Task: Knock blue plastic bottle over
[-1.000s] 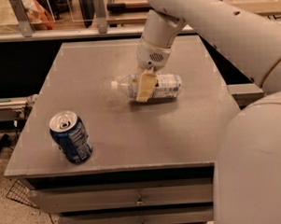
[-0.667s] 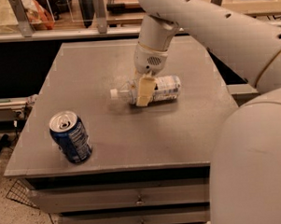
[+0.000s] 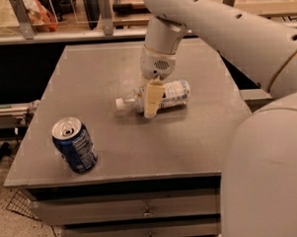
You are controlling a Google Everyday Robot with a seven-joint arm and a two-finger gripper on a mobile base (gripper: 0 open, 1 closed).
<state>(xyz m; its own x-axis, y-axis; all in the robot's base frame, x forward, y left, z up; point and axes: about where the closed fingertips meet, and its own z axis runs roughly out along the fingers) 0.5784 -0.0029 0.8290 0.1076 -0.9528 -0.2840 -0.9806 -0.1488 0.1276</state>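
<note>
The blue plastic bottle (image 3: pixel 173 94) lies on its side near the middle of the grey table (image 3: pixel 198 138), its white cap (image 3: pixel 119 104) pointing left and its white label toward the right. My gripper (image 3: pixel 152 99) hangs from the white arm directly over the bottle's middle, its cream fingers (image 3: pixel 153 98) in front of the bottle and covering part of it.
A dark blue soda can (image 3: pixel 74 145) stands upright near the table's front left corner. The table has drawers below its front edge. My white arm and body fill the right side. Metal railing and shelves run behind the table.
The gripper and the lying bottle have shifted slightly left on the table. The can has not moved.
</note>
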